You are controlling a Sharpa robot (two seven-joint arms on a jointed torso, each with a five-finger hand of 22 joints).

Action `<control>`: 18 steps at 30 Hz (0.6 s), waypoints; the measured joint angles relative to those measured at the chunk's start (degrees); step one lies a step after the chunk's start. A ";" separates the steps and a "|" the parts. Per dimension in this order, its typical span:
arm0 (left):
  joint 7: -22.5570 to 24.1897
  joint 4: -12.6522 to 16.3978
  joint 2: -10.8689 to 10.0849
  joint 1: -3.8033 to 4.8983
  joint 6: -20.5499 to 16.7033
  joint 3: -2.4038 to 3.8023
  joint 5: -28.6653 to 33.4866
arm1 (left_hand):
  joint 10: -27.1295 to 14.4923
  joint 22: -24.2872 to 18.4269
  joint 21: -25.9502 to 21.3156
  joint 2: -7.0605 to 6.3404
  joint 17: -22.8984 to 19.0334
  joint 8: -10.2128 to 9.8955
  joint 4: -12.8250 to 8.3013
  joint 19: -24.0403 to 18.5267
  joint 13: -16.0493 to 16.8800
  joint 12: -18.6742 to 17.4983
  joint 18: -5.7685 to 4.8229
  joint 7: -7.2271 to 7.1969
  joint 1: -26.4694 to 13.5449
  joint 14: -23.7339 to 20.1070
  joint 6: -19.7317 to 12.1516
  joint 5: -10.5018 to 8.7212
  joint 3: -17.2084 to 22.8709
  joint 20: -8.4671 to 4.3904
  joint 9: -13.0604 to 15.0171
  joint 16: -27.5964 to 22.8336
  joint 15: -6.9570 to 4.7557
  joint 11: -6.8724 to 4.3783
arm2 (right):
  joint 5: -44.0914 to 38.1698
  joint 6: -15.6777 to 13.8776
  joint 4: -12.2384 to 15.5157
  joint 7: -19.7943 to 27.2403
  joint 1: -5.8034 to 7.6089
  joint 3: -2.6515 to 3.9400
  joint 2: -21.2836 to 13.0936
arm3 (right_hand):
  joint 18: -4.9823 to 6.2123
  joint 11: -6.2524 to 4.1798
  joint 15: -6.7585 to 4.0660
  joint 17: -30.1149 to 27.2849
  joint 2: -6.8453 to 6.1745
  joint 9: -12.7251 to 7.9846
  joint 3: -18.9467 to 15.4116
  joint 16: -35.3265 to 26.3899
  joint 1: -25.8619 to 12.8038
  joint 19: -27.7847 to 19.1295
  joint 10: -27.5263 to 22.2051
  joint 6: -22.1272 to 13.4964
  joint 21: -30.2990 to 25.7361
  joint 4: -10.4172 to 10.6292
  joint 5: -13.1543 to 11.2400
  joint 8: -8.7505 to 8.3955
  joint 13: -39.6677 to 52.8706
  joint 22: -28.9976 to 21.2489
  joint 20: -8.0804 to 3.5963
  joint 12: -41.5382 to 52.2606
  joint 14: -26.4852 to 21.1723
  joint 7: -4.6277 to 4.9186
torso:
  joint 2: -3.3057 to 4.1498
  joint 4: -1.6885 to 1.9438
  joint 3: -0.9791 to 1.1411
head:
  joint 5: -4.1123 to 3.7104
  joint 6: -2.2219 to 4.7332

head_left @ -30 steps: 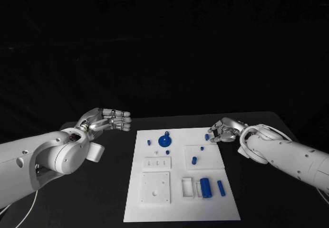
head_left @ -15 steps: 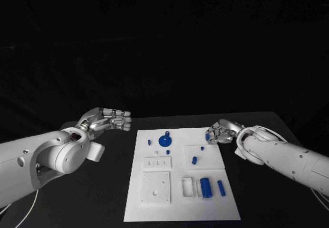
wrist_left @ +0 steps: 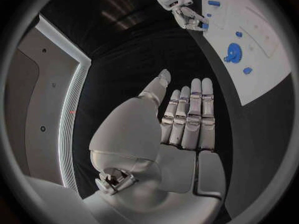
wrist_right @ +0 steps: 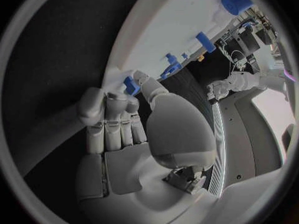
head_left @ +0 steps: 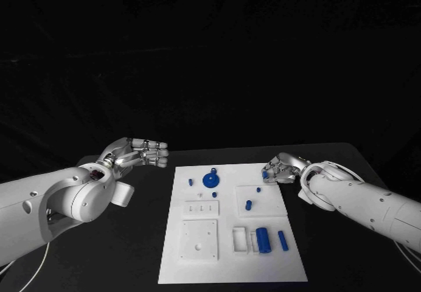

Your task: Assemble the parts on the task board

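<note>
The right hand [head_left: 282, 169] has its fingers curled in together, their tips closing round a small blue part [head_left: 264, 175] at the far right corner of the task board [head_left: 230, 267]. In the right wrist view that part [wrist_right: 131, 85] sits just beyond the fingertips [wrist_right: 132, 105], between them and the thumb; whether it is already pinched or only touched I cannot tell. Its long axis looks upright. This hand is by far the nearer one. The left hand [head_left: 140, 153] hovers off the board's far left corner, fingers side by side and gently bent, holding nothing. Toward the board's middle from the held corner lies the blue disc [head_left: 210, 180].
</note>
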 measured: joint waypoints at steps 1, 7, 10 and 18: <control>0.00 0.00 0.01 0.00 0.00 0.00 -0.01 | 0.00 0.00 0.00 0.00 0.00 0.00 0.00 0.00 0.00 0.00 0.00 0.00 0.00 0.00 0.00 0.00 0.00 0.00 0.00 0.00 0.00 0.00 | 0.01 -0.01 -0.01 0.00 0.00 0.00 0.02 | 0.00 0.00 0.00 0.06 0.00 0.00 0.70 0.05 0.00 0.00 0.00 0.77 0.00 0.03 -0.83 0.00 0.03 0.01 0.00 0.21 0.00 -0.14 | 0.00 -0.01 0.00 | 0.02 0.01; 0.00 -0.01 0.01 0.00 0.01 0.00 -0.03 | 0.00 0.00 0.00 0.00 0.00 0.00 0.00 0.00 0.00 0.00 0.00 0.00 0.00 0.00 0.00 0.00 0.00 0.00 0.00 0.00 0.00 0.00 | 0.02 -0.10 -0.10 0.00 -0.01 0.00 0.06 | 0.00 -0.21 -0.21 0.22 0.21 0.06 3.33 0.07 -0.21 0.00 0.21 2.24 0.30 -0.03 -2.86 0.00 0.19 0.01 0.00 0.23 0.21 -0.77 | -0.03 -0.02 0.01 | 0.07 0.03; -0.01 -0.01 0.01 0.00 0.01 0.00 -0.04 | 0.00 -0.01 0.00 0.00 0.00 0.00 0.00 0.00 0.00 0.00 0.00 0.00 0.00 0.00 0.00 0.00 0.00 0.00 0.00 0.00 0.00 0.00 | 0.02 -0.19 -0.19 0.00 -0.01 0.00 0.06 | 0.00 -0.31 -0.22 0.37 0.21 0.05 3.80 0.07 -0.21 0.12 0.31 2.46 0.34 -0.18 -3.31 -0.01 0.29 0.00 -0.12 0.23 0.22 -0.78 | -0.03 -0.04 0.02 | 0.08 0.03; -0.01 -0.01 -0.01 0.00 0.02 0.00 -0.05 | 0.00 -0.01 0.00 0.00 0.00 0.00 0.00 0.00 0.00 0.00 0.00 0.00 0.00 0.00 0.00 0.00 0.00 0.00 0.00 0.00 0.00 0.00 | 0.02 -1.03 -0.06 0.00 -0.01 0.00 0.06 | 0.00 -0.83 -0.52 0.54 1.15 0.06 4.86 0.07 -0.38 0.01 0.83 5.08 0.67 0.10 -5.35 -0.46 0.63 0.00 -0.43 0.60 0.30 -1.44 | -0.03 -0.03 0.04 | 0.01 0.03</control>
